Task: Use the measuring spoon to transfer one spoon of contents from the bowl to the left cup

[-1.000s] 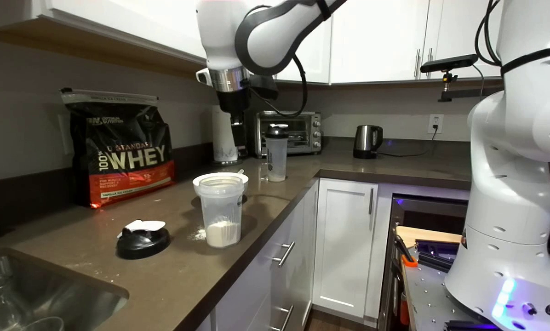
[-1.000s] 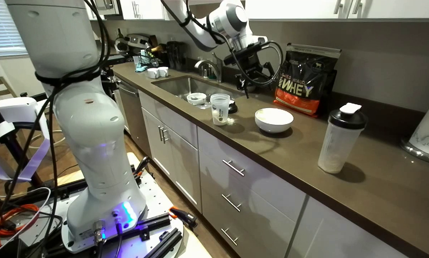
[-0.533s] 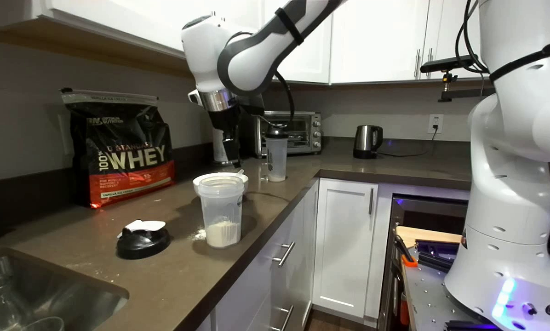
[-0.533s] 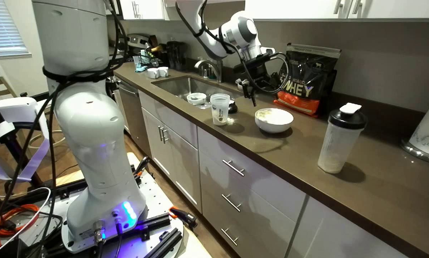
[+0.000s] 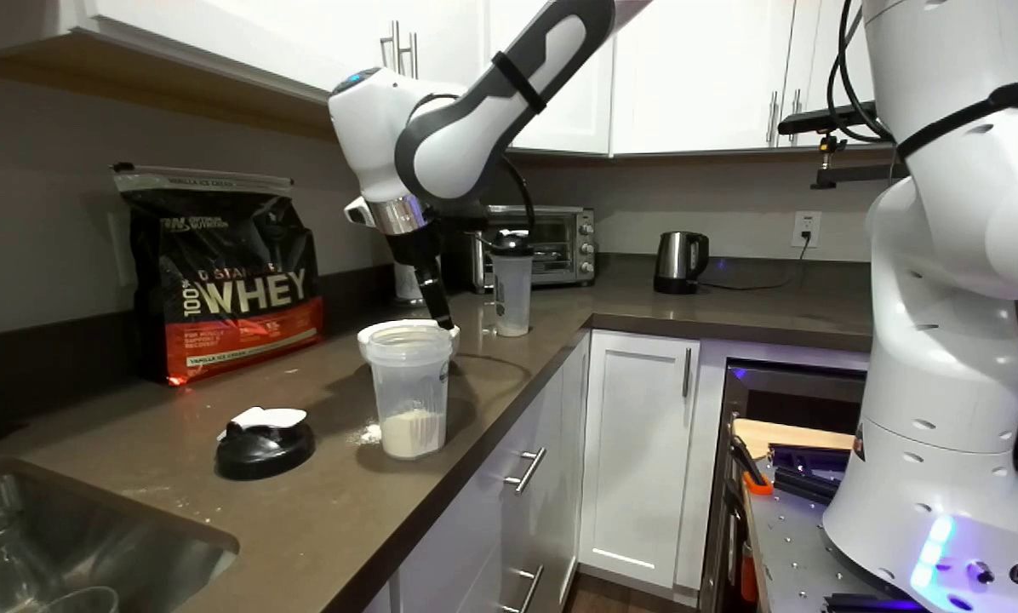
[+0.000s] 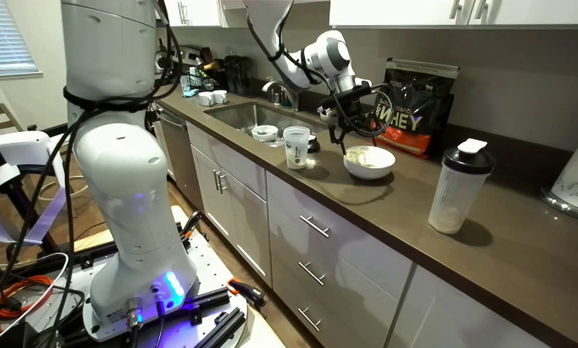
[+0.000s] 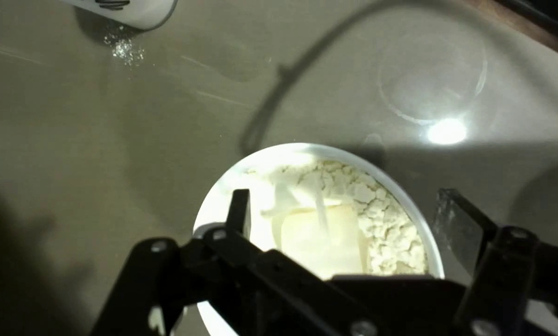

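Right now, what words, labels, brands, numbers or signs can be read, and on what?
"100% WHEY": the bag
"OPTIMUM NUTRITION": bag, upper part
"VANILLA ICE CREAM": bag, top and bottom strips
"D STA…": bag, partial
Too small or blurred: fine print on the bag, open cup and lidded cup

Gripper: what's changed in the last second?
In an exterior view, the gripper has come down and rightward to the bowl. Its jaws stand open; nothing was gripped or let go, and the measuring spoon sits ungripped in the bowl. The bowl, open cup, lidded shaker and whey bag stayed put.
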Tool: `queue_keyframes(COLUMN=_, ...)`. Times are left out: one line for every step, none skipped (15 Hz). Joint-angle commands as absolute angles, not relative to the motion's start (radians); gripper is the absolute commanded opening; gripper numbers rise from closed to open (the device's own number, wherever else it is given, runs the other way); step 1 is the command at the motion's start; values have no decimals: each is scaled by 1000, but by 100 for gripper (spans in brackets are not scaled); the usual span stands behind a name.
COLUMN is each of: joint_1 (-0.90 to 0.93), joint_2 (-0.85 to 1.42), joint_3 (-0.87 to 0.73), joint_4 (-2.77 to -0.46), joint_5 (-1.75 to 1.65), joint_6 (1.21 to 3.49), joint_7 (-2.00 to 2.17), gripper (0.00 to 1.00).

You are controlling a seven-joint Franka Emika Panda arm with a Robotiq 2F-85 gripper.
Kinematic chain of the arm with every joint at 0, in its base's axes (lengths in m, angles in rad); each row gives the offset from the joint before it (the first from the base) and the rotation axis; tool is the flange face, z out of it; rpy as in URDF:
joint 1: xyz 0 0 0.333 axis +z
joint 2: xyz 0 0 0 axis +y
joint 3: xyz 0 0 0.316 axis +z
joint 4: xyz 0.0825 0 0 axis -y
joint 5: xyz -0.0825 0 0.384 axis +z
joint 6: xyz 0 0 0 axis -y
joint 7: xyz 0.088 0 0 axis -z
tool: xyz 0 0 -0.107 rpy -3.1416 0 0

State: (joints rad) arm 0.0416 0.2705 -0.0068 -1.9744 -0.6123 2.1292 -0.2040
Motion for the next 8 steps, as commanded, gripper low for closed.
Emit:
queue_keyframes(joint_1=40, joint_2=279, joint_3=-12, joint_4=-1955, joint_5=-672, joint_6=2128, joint_7=-258, gripper=100)
queue_keyframes(joint_1=38, joint_2=274, joint_3=-4, joint_4=-1972, joint_5=-634, joint_6=2127, joint_7=-231, gripper=100)
queue_keyframes(joint_1=38, joint_2=274, joint_3=-4, joint_4=-1971, joint_5=-645, joint_6=2127, joint_7=-231, gripper=100)
queue_keyframes(joint_1=38, joint_2=274, joint_3=-5, joint_4=-1969, joint_5=-647, joint_6=2127, joint_7=-232, gripper=100)
queue_keyframes(joint_1=38, joint_2=274, joint_3=-5, joint_4=-1968, joint_5=-647, joint_6=2127, joint_7=-233, gripper=100)
queue_keyframes(joint_1=37, joint_2=282, joint_3=-3, joint_4=-1959, joint_5=-641, joint_6=2110, joint_7=-255, gripper=100)
queue_keyframes(joint_1=34, joint_2=287, joint_3=-2, joint_4=-1952, joint_5=-638, joint_6=2108, joint_7=-274, gripper=100)
queue_keyframes(joint_1=33, joint_2=298, joint_3=-4, joint_4=-1939, joint_5=-640, joint_6=2099, joint_7=-280, gripper=100)
